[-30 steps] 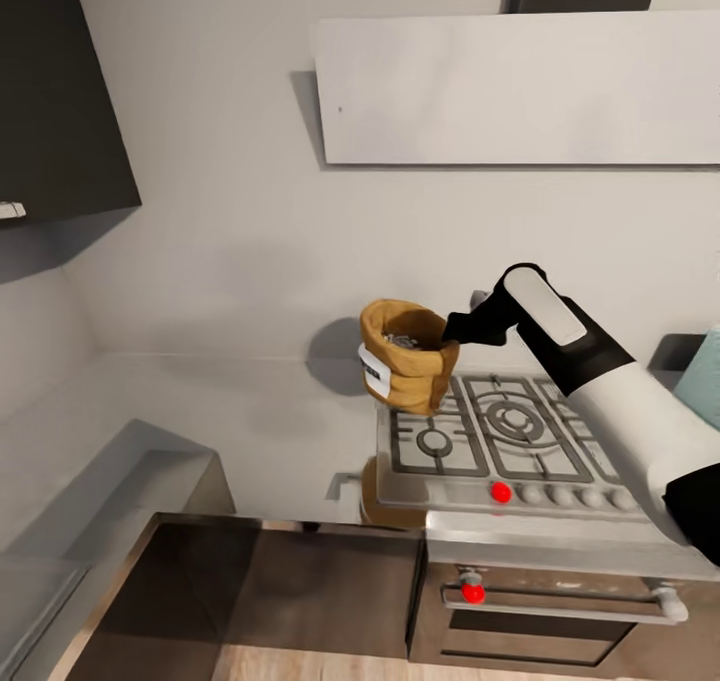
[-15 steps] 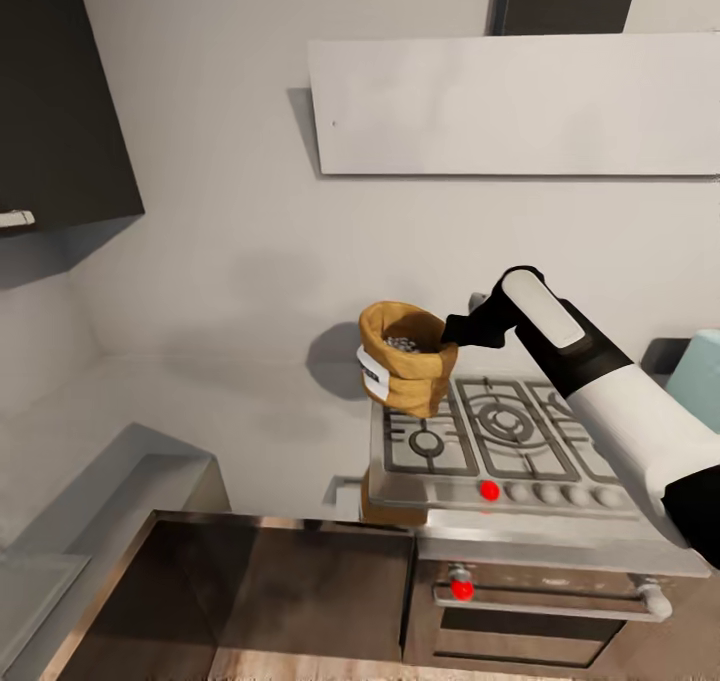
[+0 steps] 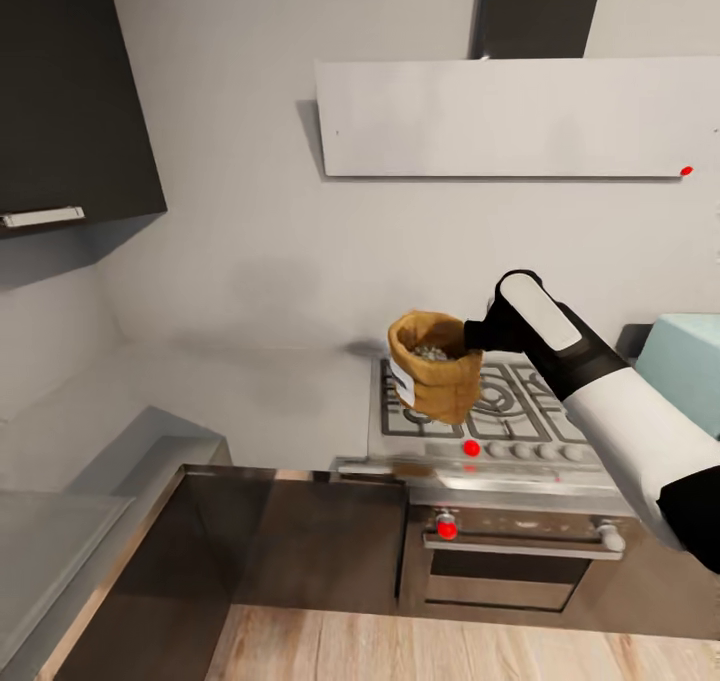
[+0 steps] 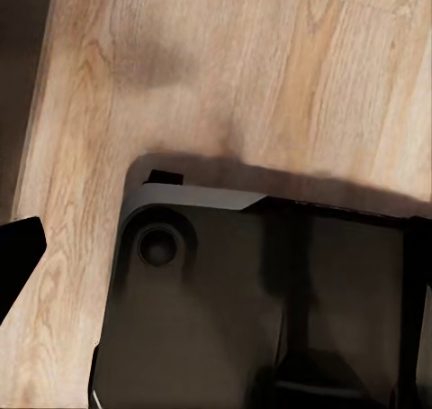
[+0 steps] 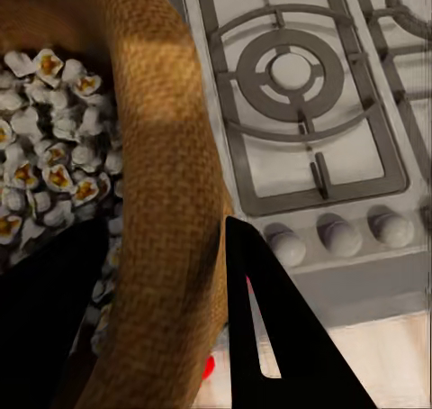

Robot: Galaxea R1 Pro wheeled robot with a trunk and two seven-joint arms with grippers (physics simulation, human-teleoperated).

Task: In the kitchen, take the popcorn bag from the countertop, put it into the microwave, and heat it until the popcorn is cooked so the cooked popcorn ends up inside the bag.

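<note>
— Where's the bag (image 3: 436,379)?

— I hold it in the air over the hob (image 3: 500,416), right gripper (image 5: 171,328) pinching its wall. It's the carry step.

— What's inside?

— Popcorn (image 5: 49,152), pale kernels.

— Next?

— I think, swing it to the microwave (image 3: 685,366), beyond the hob. Left gripper: empty.
</note>
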